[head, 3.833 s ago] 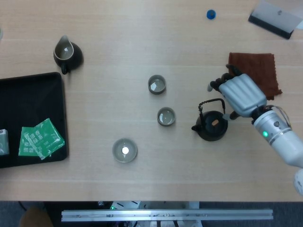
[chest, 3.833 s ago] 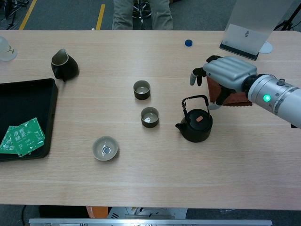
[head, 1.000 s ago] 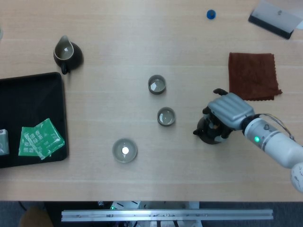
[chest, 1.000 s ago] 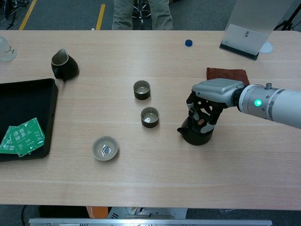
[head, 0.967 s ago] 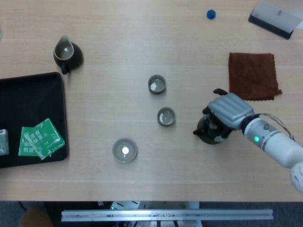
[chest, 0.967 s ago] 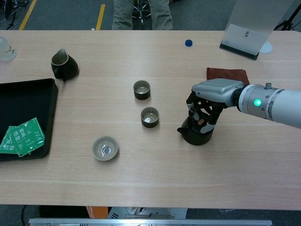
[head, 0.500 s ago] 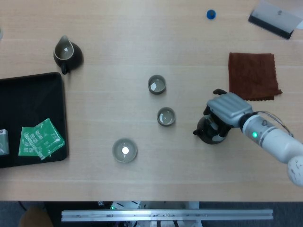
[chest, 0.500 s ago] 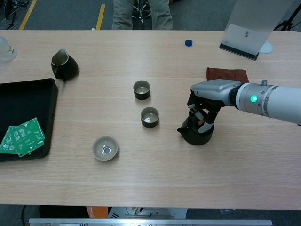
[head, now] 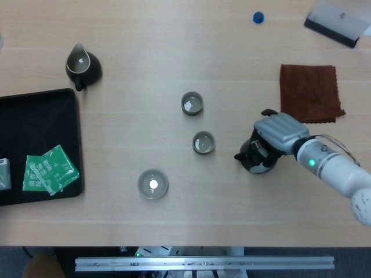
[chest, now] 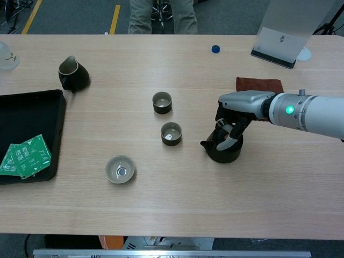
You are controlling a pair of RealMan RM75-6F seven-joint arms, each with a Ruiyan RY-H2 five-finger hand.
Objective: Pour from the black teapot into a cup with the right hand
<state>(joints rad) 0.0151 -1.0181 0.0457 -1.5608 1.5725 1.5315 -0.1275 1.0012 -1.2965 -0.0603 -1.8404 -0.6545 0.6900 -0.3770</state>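
Right hand (head: 277, 134) sits over the black teapot (head: 253, 160), fingers (chest: 230, 135) curled down around its handle; it holds the pot. Teapot stands on the desk (head: 174, 52), spout pointing toward the cups.

Head view: hand's grey back covers most of the pot from above; only the spout side and part of the body show. Handle hidden here.

Chest view: side-on look at the same right hand (chest: 239, 110). Fingers reach down in front of the pot's top, teapot (chest: 221, 152) body plainly visible below them. Whether its base touches the desk, cannot tell for sure; it looks set down or barely raised.

Three cups left of the pot: nearest cup (head: 203, 142) near the spout, apart from it; second cup (head: 192, 103) beyond that; a wider, shallow cup (head: 152, 184) toward the desk's front edge.

Dark pitcher (head: 82, 65) far left rear. Black tray (head: 35, 116) at left edge with green packets (head: 50, 169) in it. Brown cloth (head: 310, 91) behind the hand, apart from it. Small blue cap (head: 258, 18) at rear. A stand with a white card (chest: 290, 29) shows tall in the chest view; the head view gives its dark base and part of the card.

Left hand in neither view.
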